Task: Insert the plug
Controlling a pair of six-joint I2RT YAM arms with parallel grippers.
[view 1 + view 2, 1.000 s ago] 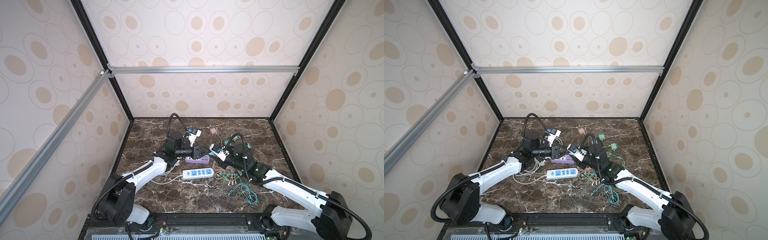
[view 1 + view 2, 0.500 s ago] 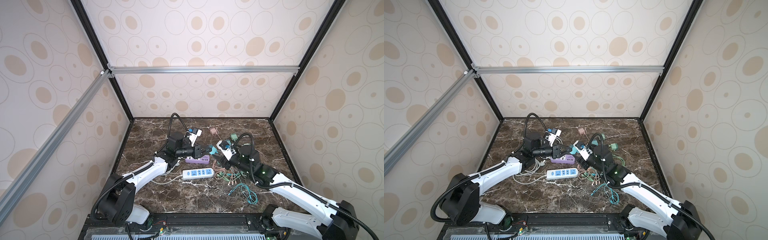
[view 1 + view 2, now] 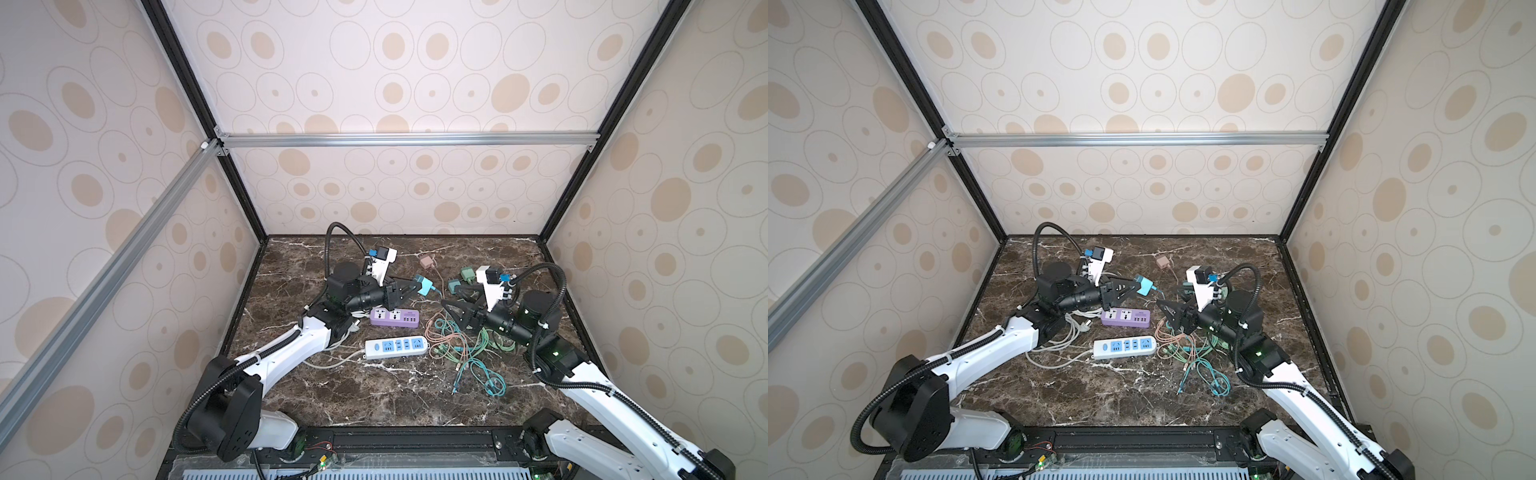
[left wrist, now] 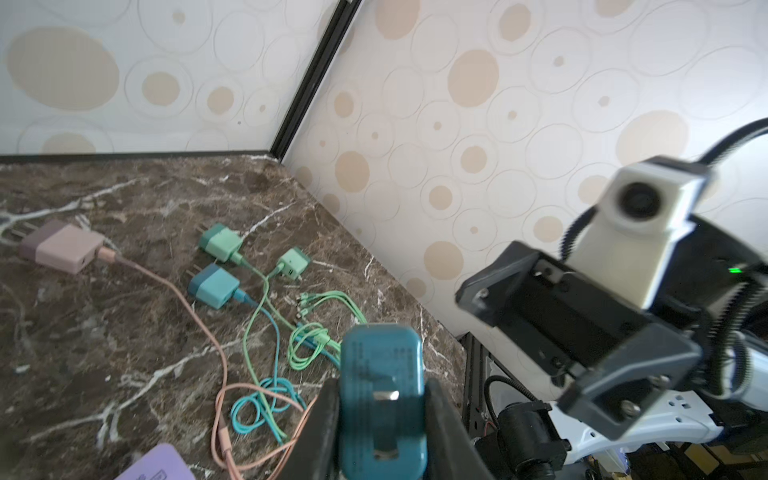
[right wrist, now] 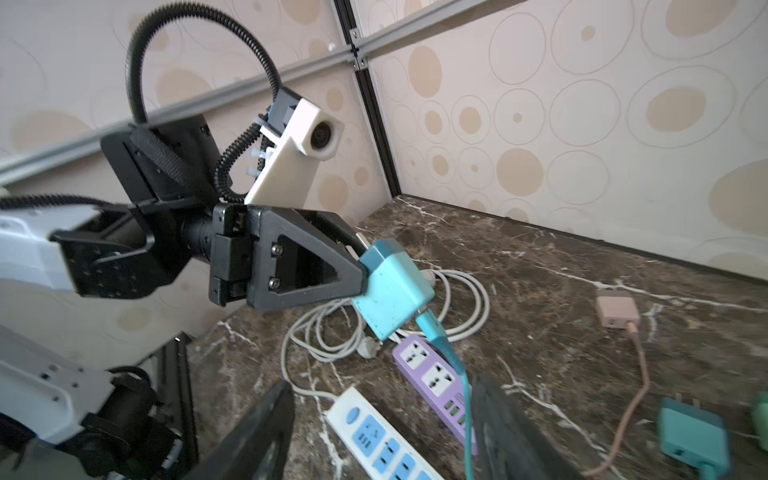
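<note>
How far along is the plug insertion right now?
Done: the teal plug is in the air, clamped in the left pincer. In hand: it hangs near the purple power strip, not in any socket. Left: align and push it in. The right pincer is open, empty.

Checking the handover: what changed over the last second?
The right hand opened, let go of the plug and drew back to the right. The left hand stayed shut on the plug, rising a little. The purple strip and white strip lie as before; the teal cable has shifted.
</note>
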